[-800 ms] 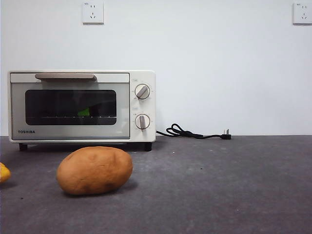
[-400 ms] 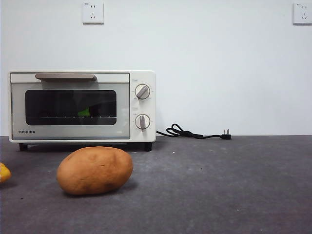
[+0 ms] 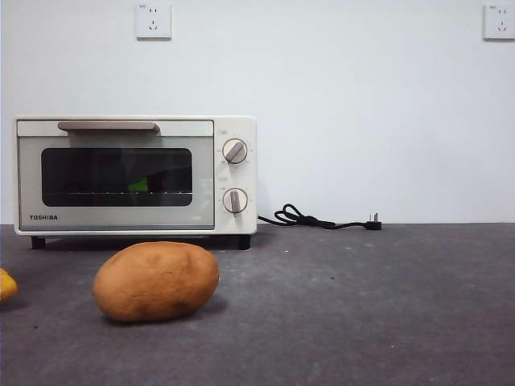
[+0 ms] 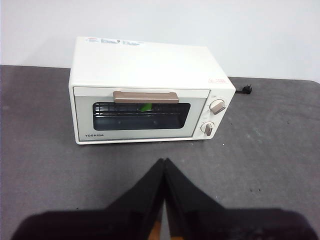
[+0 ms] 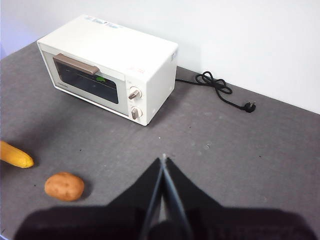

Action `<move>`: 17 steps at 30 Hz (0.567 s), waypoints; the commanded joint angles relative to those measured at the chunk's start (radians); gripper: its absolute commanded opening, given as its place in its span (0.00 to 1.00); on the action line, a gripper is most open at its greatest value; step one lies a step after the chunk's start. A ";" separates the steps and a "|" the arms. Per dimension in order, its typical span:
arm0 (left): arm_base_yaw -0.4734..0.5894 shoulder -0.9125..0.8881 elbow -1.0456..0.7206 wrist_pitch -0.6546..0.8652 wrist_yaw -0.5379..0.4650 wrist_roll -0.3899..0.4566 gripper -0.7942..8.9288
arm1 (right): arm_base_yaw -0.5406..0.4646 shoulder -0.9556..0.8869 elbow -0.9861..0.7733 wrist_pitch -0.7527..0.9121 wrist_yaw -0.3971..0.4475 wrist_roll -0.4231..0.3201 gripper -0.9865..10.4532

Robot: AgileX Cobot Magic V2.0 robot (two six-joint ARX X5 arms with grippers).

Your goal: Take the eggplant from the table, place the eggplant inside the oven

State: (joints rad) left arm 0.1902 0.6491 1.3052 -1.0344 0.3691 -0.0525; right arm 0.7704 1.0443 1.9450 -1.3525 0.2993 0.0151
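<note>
You've got the oven (image 4: 150,95) sitting on the table (image 4: 270,145) with its door closed, a bit of green eggplant (image 4: 146,107) showing through the glass on the rack. Your left gripper (image 4: 163,165) hangs above the tabletop, jaws pressed together.

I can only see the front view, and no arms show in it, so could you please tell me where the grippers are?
Observer: The left gripper hangs shut over the table, facing the oven door.
Operator: And the right one?
Observer: The right gripper is shut too, empty, off to one side of the potato.
Operator: Is the eggplant inside?
Observer: The left wrist view shows the eggplant's green stem cap on the wire rack, behind the closed door.
</note>
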 commanded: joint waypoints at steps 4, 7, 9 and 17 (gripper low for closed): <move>-0.002 0.011 -0.002 0.011 -0.002 0.010 0.08 | 0.002 0.001 -0.001 -0.023 0.006 0.010 0.09; -0.002 0.013 -0.002 0.010 -0.003 0.010 0.08 | 0.002 0.001 -0.001 -0.023 0.006 0.010 0.09; -0.002 0.013 -0.002 0.011 -0.003 0.008 0.08 | 0.002 0.001 -0.001 -0.023 0.006 0.010 0.09; -0.002 0.013 -0.002 0.008 0.005 -0.008 0.08 | 0.002 0.001 -0.001 -0.023 0.006 0.010 0.09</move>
State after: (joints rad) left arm 0.1902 0.6651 1.3052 -1.0317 0.3702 -0.0540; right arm 0.7708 1.0443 1.9450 -1.3525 0.2996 0.0151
